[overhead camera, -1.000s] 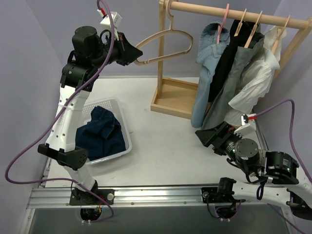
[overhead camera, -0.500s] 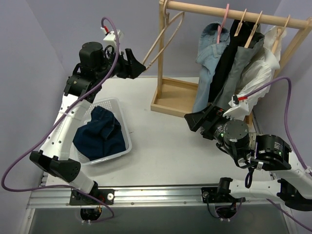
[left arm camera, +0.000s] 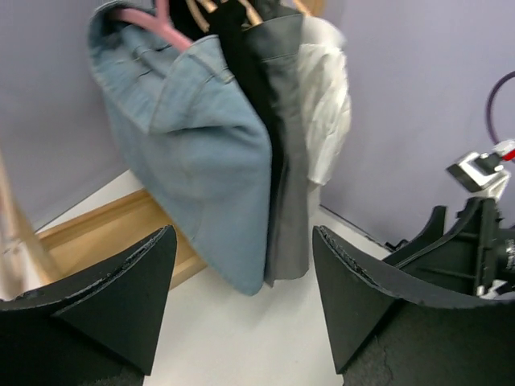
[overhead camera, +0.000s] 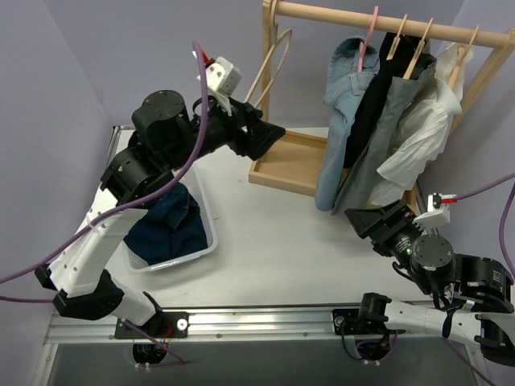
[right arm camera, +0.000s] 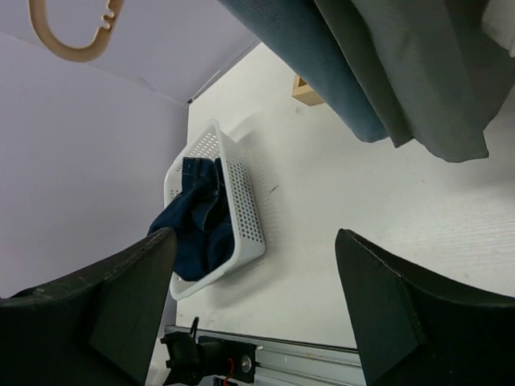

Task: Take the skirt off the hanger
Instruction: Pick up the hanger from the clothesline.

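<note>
The grey skirt (overhead camera: 378,157) hangs on the wooden rail between a black garment and a white blouse, under a pale wooden hanger (overhead camera: 418,47). In the left wrist view the skirt (left arm camera: 287,161) shows behind the denim garment. My left gripper (overhead camera: 269,135) is open and empty, left of the hanging clothes and pointing at them; its fingers (left arm camera: 141,281) stand wide apart. My right gripper (overhead camera: 364,217) is open and empty just below the skirt's hem, with the skirt (right arm camera: 418,72) overhead in its wrist view.
An empty wooden hanger (overhead camera: 272,60) hangs at the rail's left end by the rack post. The rack's base tray (overhead camera: 286,165) sits behind my left gripper. A light-blue denim garment (overhead camera: 342,104) hangs on a pink hanger (overhead camera: 368,36). A white basket (overhead camera: 208,241) holds dark blue cloth (overhead camera: 165,229).
My left gripper opened and let go of the empty wooden hanger, which now hangs on the rail, then swung right toward the clothes. My right gripper drew back to the right.
</note>
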